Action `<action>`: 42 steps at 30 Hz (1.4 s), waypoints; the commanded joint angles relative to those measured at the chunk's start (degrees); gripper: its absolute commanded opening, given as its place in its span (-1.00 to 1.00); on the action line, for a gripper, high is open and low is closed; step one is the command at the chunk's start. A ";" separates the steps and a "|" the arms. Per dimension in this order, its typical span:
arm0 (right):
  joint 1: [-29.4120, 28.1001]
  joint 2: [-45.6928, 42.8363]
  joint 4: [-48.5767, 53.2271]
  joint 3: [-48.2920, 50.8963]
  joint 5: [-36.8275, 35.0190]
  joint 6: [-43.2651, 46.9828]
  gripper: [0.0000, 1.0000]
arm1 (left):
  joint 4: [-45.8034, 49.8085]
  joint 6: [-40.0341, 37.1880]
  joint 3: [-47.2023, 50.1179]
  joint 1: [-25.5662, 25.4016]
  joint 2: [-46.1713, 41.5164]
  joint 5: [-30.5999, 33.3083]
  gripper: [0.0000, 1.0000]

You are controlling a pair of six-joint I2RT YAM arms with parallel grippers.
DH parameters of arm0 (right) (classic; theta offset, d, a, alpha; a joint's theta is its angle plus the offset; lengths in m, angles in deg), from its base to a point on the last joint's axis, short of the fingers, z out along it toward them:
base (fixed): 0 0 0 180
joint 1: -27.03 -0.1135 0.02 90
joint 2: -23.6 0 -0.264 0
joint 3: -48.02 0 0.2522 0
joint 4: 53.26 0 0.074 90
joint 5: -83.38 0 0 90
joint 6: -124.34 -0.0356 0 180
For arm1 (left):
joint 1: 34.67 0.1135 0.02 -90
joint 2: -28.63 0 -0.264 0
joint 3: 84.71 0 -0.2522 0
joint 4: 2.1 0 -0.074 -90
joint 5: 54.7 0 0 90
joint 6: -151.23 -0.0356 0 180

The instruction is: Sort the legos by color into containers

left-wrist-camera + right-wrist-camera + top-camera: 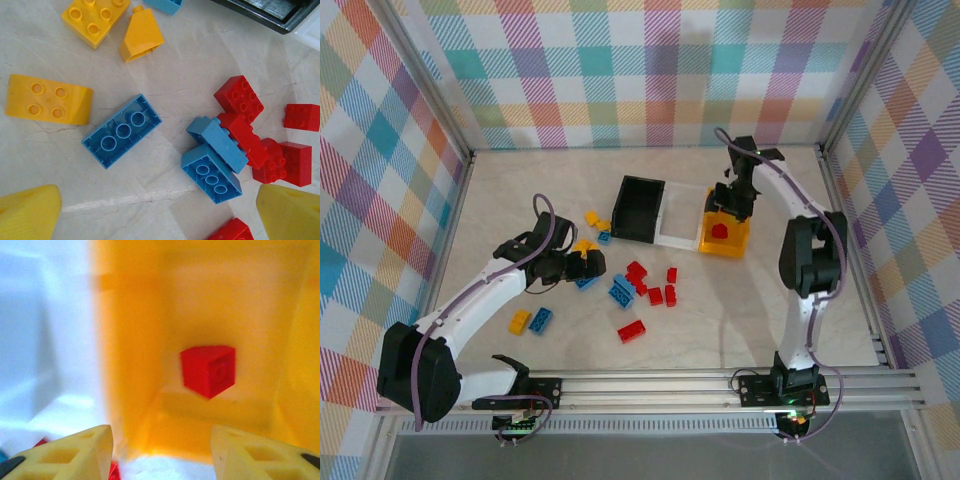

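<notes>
**Desk:** Where is the red brick?

**Me:** The red brick (207,371) is inside the yellow-orange bin (725,250), low down near its floor. My right wrist view is too blurred to say whether it lies flat. That bin ends a row toward the far edge of the table (750,320), on the right. The white bin (682,240) is just beside it and the black bin (638,208) comes next.

**Desk:** And the right gripper?

**Me:** The right gripper (160,437) hangs over the bin's mouth, fingers apart, nothing between them.

**Desk:** How do you finish this cleanly?

**Me:** I'd spread the fingers fully, then rise straight up past the rim before swinging toward the pile. A sideways pull could catch the wall and drag so light a bin.

**Desk:** The left side?

**Me:** The left gripper (582,266) is spread wide and empty, over the loose bricks left of the table's middle. A blue brick (121,131) lies studs down just ahead of its fingers, apart from its neighbours. It looks like the easy pick, and I'd turn the wrist to close across its narrow width. The two blue bricks (214,159) touching the red ones (250,135) are the harder grab.
</notes>
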 commanded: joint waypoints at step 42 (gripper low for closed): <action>-23.35 6.64 -4.08 11.12 -5.31 -11.24 0.03 | 1.35 6.85 5.39 -0.69 -9.03 3.57 1.00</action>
